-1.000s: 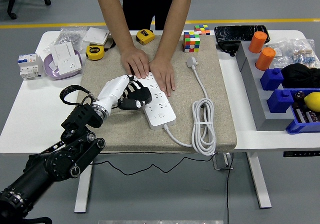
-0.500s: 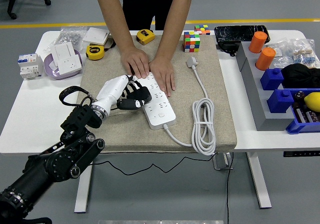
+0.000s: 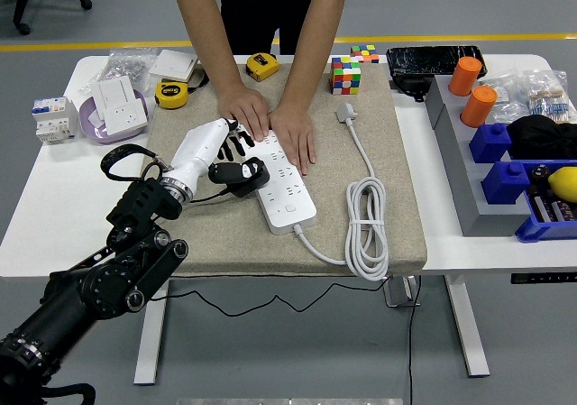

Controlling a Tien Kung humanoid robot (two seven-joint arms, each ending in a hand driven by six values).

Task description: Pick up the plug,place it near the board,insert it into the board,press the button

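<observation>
A white power strip (image 3: 288,188) lies slanted on the beige mat (image 3: 207,234), its button (image 3: 290,212) near the close end. My left hand (image 3: 225,160) hovers at the strip's left edge, its fingers reaching past a black plug (image 3: 240,175) whose thin black cable (image 3: 200,197) trails back under my wrist. The plug sits over the strip's left-hand sockets; whether it touches them I cannot tell. A person at the far side presses both hands (image 3: 270,121) flat on the strip's far end. My right arm is out of view.
The strip's white cord lies coiled (image 3: 367,229) on the mat's right, its own plug (image 3: 346,112) further back. Tape measures (image 3: 171,94), a purple dish with a socket (image 3: 115,107), a colour cube (image 3: 345,74), a grey rack (image 3: 469,179) and blue bins (image 3: 532,184) surround the mat.
My left hand has risen and shifted slightly back and left, turning at the wrist, so the black plug now shows below the fingers. The person's hands have not moved.
</observation>
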